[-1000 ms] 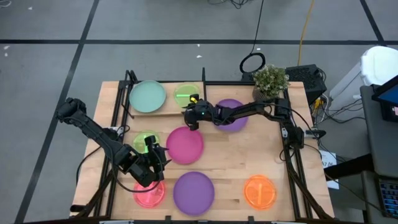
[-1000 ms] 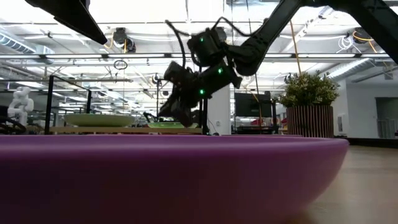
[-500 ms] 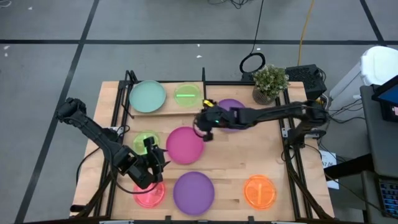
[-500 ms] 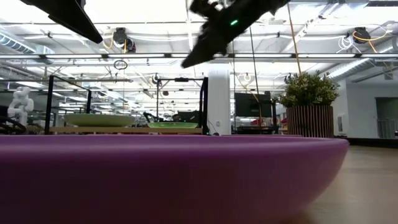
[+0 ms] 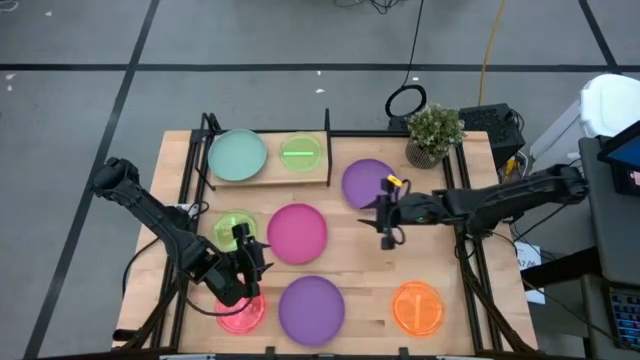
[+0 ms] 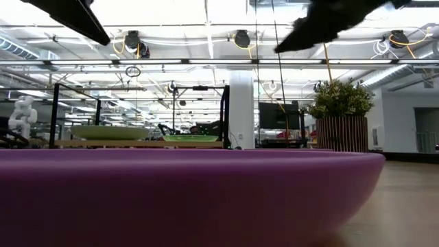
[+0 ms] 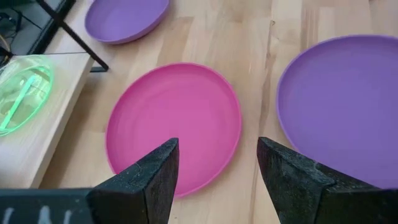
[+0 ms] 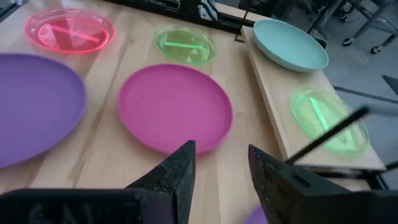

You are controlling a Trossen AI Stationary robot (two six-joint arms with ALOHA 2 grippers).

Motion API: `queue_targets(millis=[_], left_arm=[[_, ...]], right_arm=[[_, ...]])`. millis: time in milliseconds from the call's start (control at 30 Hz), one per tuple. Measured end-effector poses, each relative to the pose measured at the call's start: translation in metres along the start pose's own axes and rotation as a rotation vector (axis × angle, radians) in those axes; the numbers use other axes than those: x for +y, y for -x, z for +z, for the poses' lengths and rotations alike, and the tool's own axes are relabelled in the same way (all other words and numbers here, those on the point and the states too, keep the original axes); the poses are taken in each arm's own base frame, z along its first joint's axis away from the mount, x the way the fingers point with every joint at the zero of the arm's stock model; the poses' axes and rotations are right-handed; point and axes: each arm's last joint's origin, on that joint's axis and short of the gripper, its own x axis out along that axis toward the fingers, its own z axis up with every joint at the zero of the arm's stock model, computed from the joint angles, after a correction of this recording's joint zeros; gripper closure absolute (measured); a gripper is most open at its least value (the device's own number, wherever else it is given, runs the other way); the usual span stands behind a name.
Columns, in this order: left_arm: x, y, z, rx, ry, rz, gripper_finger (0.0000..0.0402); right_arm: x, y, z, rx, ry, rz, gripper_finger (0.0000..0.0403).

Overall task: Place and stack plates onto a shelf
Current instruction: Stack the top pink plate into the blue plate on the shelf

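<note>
The shelf (image 5: 262,176) stands at the table's far left and carries a mint-green plate (image 5: 237,156) and a neon green plate (image 5: 301,153), side by side. On the table lie a purple plate (image 5: 366,182), a magenta plate (image 5: 297,232), a second neon green plate (image 5: 234,225), a pink-red plate (image 5: 240,313), a second purple plate (image 5: 311,308) and an orange plate (image 5: 417,307). My right gripper (image 5: 386,219) hangs open right of the magenta plate (image 8: 175,106). My left gripper (image 5: 254,256) is open between the table's green plate and the pink-red plate, facing the magenta plate (image 7: 174,124).
A potted plant (image 5: 434,130) stands at the table's far right corner. The shelf's black upright posts (image 5: 327,135) rise at its ends. Bare wood shows between the far purple plate and the orange plate. In the low view the near purple plate (image 6: 192,192) fills the foreground.
My right gripper has drawn back from the shelf's neon green plate toward the table's right edge, rising as it went. That plate stays lying on the shelf beside the mint-green one. The left arm has kept still.
</note>
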Motion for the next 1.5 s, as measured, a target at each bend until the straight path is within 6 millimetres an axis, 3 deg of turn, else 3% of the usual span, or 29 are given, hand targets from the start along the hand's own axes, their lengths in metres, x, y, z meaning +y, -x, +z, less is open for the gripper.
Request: queue_targets(millis=[233,500,867,1267,1367,1500], left_arm=[[-0.008,-0.026,0.008,0.025,-0.126,-0.064,0.0179],[-0.007,-0.052,0.010,0.112,-0.185,-0.155,0.0179],[-0.021,-0.095,-0.012,0.268,-0.312,-0.132,0.0179],[-0.013,-0.124,-0.027,0.411,-0.353,-0.052,0.0179],[-0.014,-0.127,-0.030,0.422,-0.396,-0.047,0.0195],[-0.015,-0.129,-0.032,0.425,-0.423,-0.040,0.0247]], right_arm=[[-0.001,0.016,-0.021,-0.011,-0.003,0.003,0.0273],[-0.001,0.017,-0.022,-0.014,0.017,0.016,0.0273],[0.000,0.017,-0.022,-0.019,-0.007,0.060,0.0273],[0.000,0.017,-0.022,-0.019,0.003,0.056,0.0273],[0.000,0.017,-0.022,-0.019,0.003,0.055,0.0273],[0.000,0.017,-0.022,-0.019,0.007,0.055,0.0273]])
